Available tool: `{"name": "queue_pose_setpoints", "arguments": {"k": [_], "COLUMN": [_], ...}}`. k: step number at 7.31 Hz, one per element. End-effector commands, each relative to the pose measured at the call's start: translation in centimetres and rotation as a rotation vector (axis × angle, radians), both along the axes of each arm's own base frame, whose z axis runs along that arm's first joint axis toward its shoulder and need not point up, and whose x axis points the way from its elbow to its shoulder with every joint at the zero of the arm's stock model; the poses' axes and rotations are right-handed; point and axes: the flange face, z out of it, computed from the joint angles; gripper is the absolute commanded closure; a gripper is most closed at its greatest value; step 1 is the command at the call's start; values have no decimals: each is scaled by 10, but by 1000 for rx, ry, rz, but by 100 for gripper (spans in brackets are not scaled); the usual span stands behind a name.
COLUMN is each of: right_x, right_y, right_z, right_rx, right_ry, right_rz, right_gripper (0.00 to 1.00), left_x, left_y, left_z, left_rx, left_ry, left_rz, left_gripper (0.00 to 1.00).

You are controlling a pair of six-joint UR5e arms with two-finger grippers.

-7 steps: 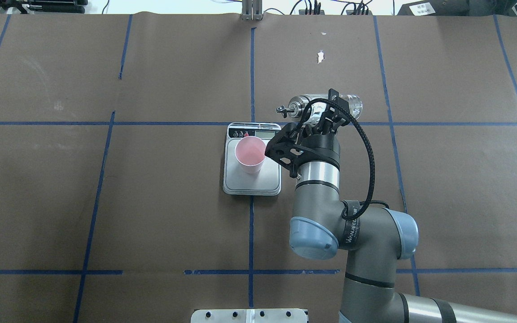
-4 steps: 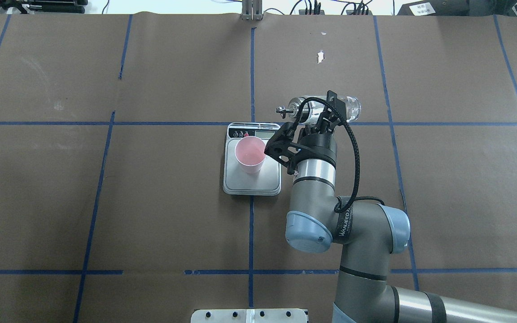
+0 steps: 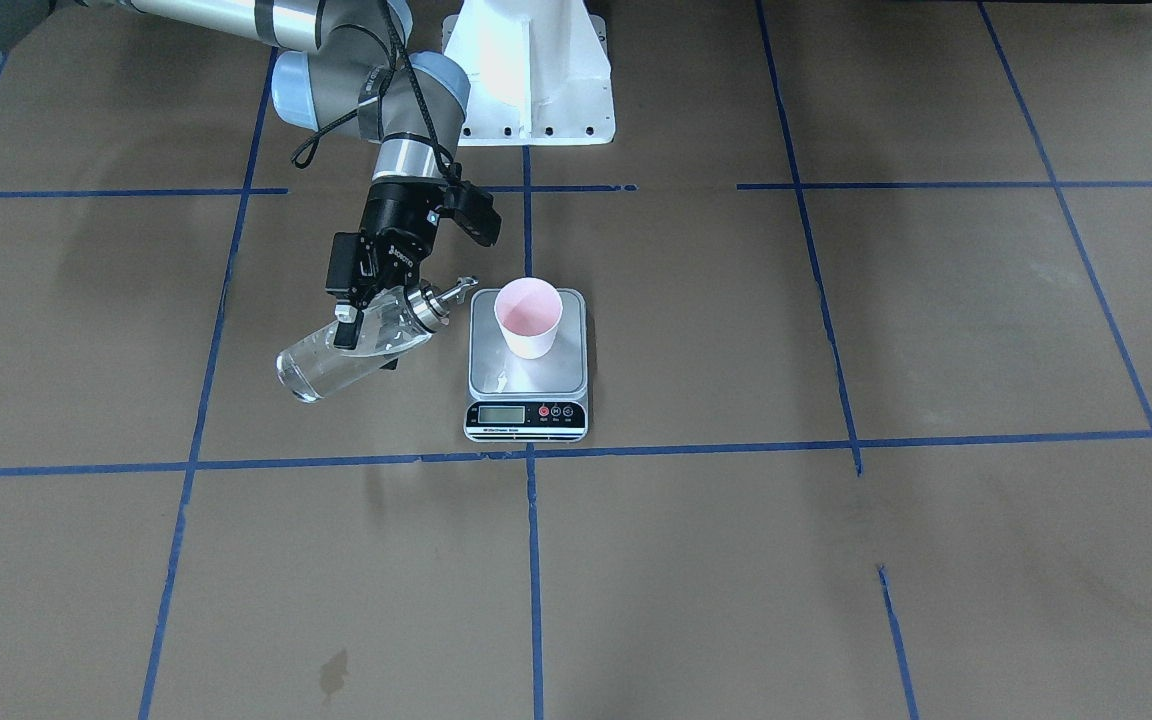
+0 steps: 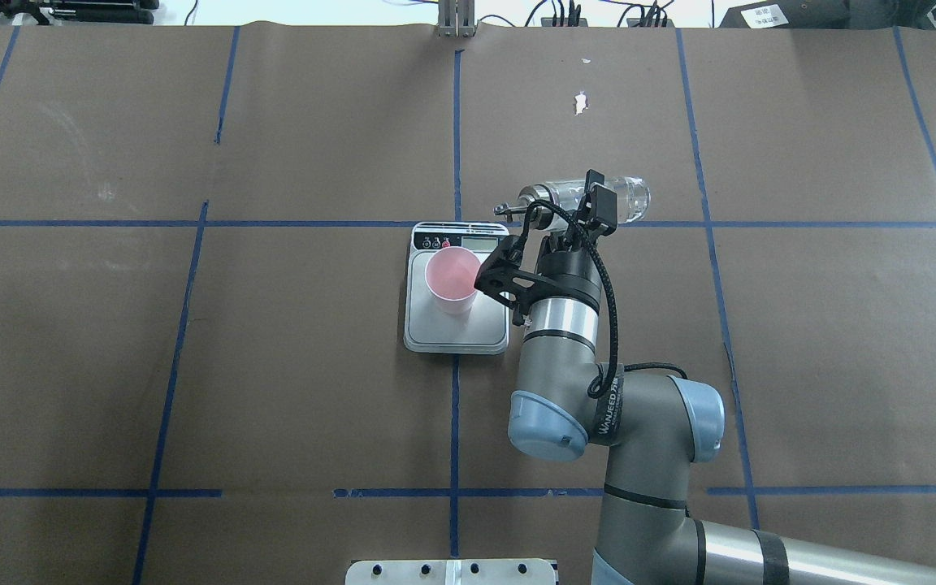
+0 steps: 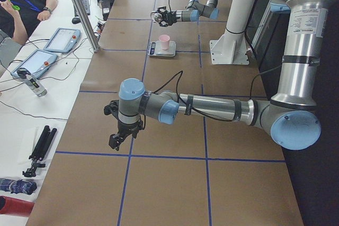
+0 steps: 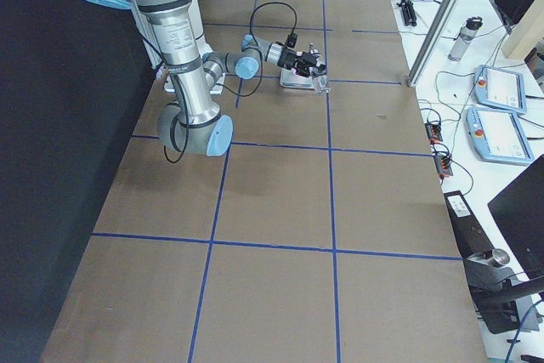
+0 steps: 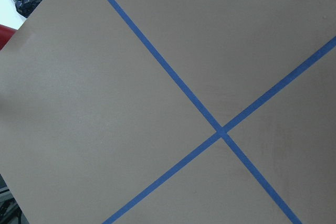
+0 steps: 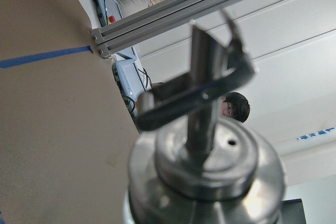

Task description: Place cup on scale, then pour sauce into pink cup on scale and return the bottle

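The right claw (image 3: 364, 318) is closed around the bottle (image 3: 321, 368), gripping it near the metal collar. The bottle is held above the table (image 4: 192, 366), tipped close to level, just right of the scale (image 4: 456, 337). Its spout (image 3: 458, 289) points left toward the scale and stops short of the cup (image 4: 452, 280). The cup stands upright on the scale's plate, toward the far end near the display, apart from bottle and claw. The left claw (image 5: 117, 137) hangs low over bare table well to the left; it is fully open.
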Motion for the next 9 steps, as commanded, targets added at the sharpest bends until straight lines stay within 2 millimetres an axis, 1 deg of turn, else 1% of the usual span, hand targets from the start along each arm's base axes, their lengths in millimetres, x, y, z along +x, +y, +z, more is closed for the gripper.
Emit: {"name": "queue_pose_setpoints", "arguments": {"k": [1,4,7,9], "right_x": [-7,-18,-27,-29], "right_y": [4,8,17,18], "right_z": [2,15,22,26], "right_rx": [24,61,90,110], "right_ry": [27,79,113,137], "right_rz": [10,34,41,54], "right_gripper": [100,100,100,100], "left_x": [-2,-2,-3,-3], "left_y": [-1,-1,-1,-1], "left_z": [1,1,0,0], "left_rx": [1,2,3,3], "left_ry": [-11,-12,-12,-12], "left_rz": [-6,-5,-6,-6], "left_gripper": [0,0,0,0]}}
